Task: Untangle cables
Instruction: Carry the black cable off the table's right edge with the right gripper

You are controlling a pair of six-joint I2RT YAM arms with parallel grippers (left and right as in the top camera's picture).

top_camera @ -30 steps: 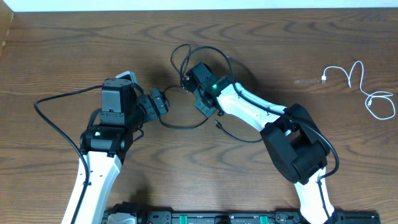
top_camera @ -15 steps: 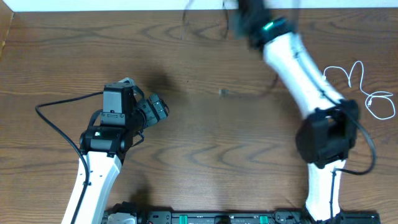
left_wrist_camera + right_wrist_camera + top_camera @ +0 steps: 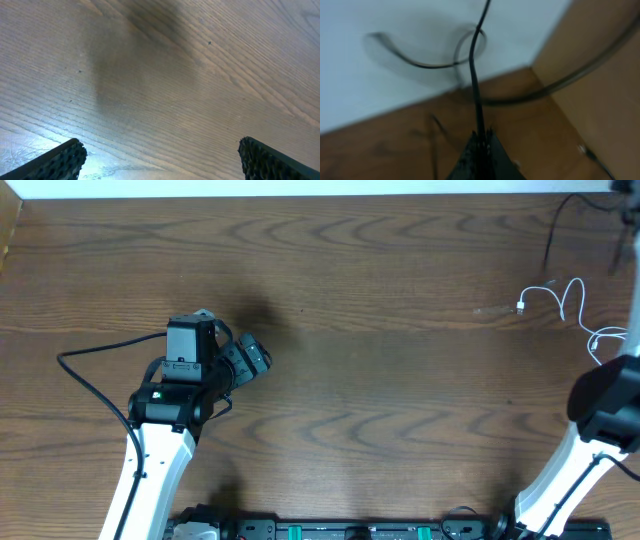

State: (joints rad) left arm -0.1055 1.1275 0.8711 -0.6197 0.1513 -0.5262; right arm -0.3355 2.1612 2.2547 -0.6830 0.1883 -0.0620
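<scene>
The right end effector clamps the black cable, which rises from its tips in blurred loops at the far right corner of the desk. The white cable lies loosely curled near the desk's right edge. The left end effector is spread wide over the desk's left half, gripping nothing.

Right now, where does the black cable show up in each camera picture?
Overhead: black cable in the top right corner, blurred.
Left wrist: not in it; only table shows.
Right wrist: centre, running up from the shut right gripper.
Shared landmark: the wooden table, seen in all three.
</scene>
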